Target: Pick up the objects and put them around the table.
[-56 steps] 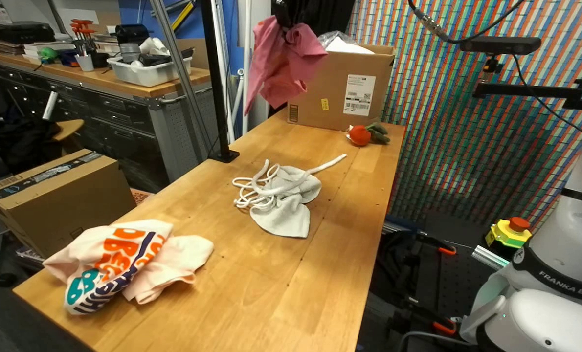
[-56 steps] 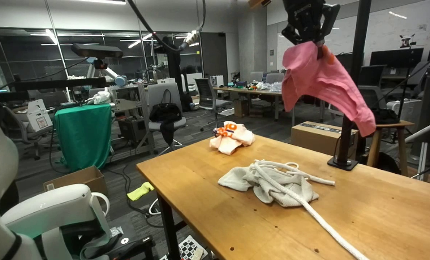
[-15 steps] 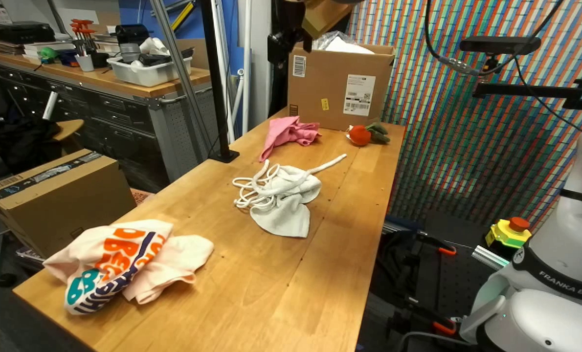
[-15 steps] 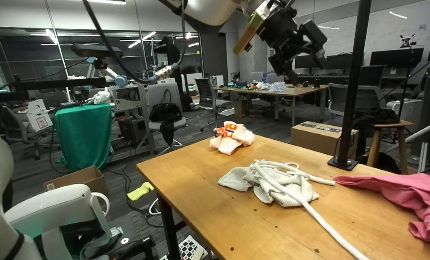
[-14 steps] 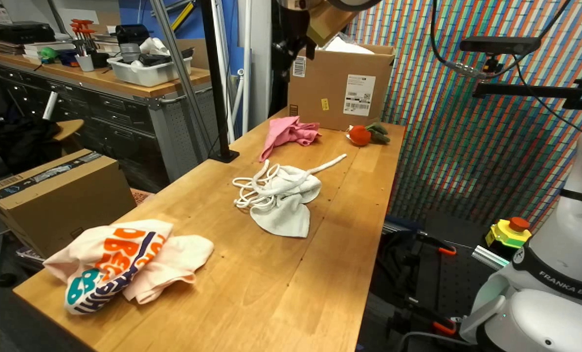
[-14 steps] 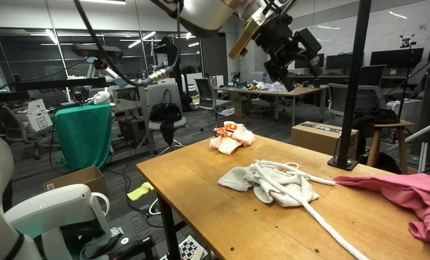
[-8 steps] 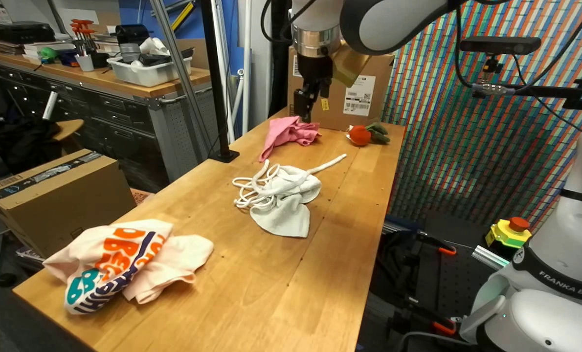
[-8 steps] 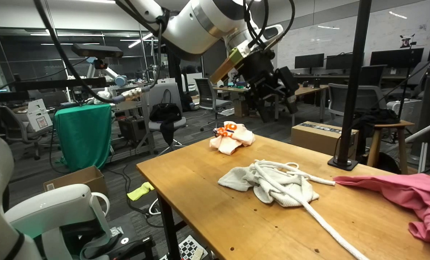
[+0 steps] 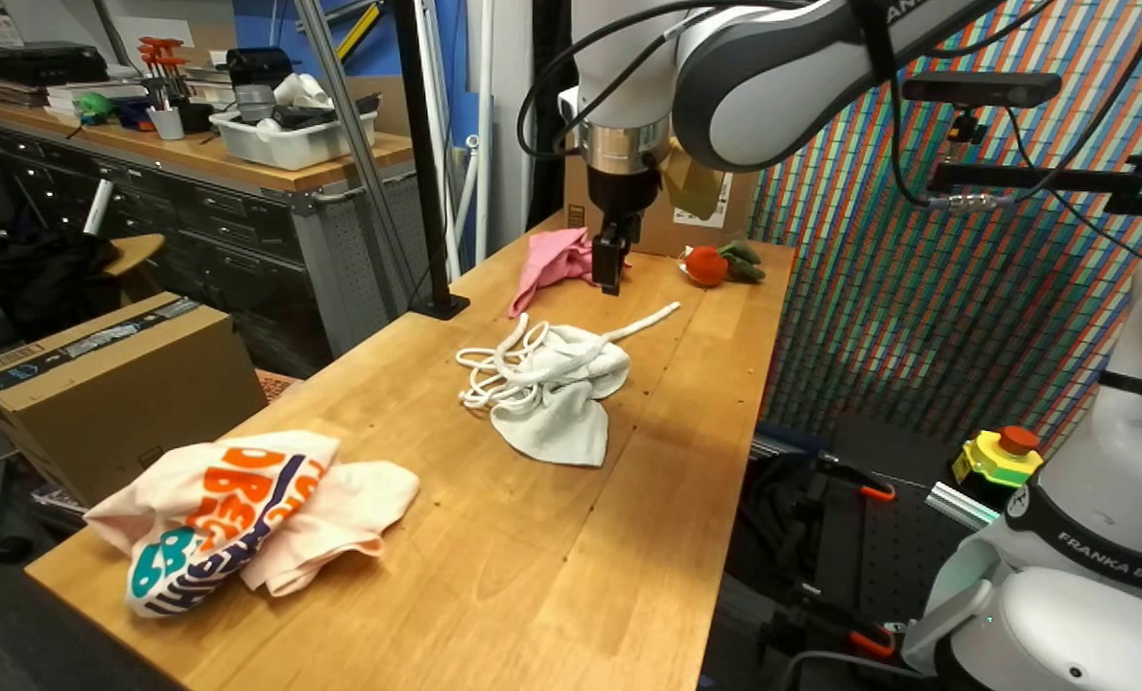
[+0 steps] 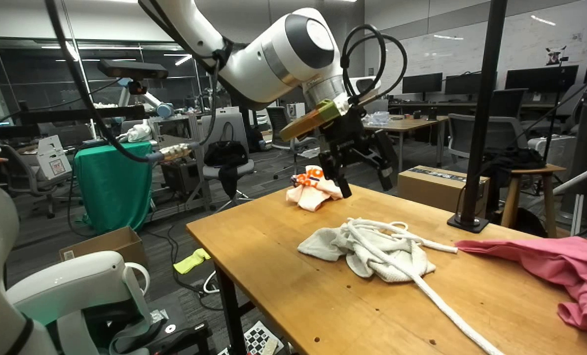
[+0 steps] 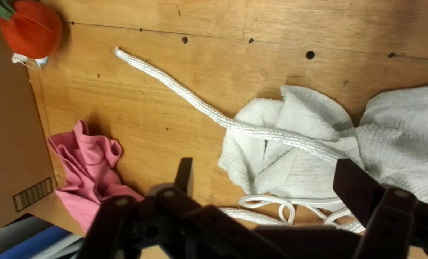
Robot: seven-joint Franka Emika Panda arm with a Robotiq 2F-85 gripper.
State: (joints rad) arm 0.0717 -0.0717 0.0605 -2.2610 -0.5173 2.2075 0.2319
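My gripper (image 10: 366,185) hangs above the table (image 10: 274,256), pointing down, its jaws wide apart with nothing between them. In the wrist view a crumpled white towel (image 11: 286,176) lies below the gripper (image 11: 263,167), and a thick white rope (image 11: 185,94) runs across it. Thinner white cord loops (image 11: 286,212) sit at the towel's edge. A pink cloth (image 9: 550,261) rests near the far end, partly behind the gripper (image 9: 608,278) in that exterior view. Beside it is a red plush fruit (image 9: 705,266) with green leaves. At the opposite end lies a peach cloth (image 9: 350,499) with coloured letters.
A big cardboard box (image 9: 609,216) stands on the table behind the pink cloth and the plush. A black post (image 10: 481,113) rises from the table's long edge near the towel. Another carton (image 9: 139,393) is on the floor beside the table.
Earlier the gripper held the pink cloth in the air; that cloth now lies on the table, released. Over the last second the open gripper has descended and moved over towards the white towel and rope.
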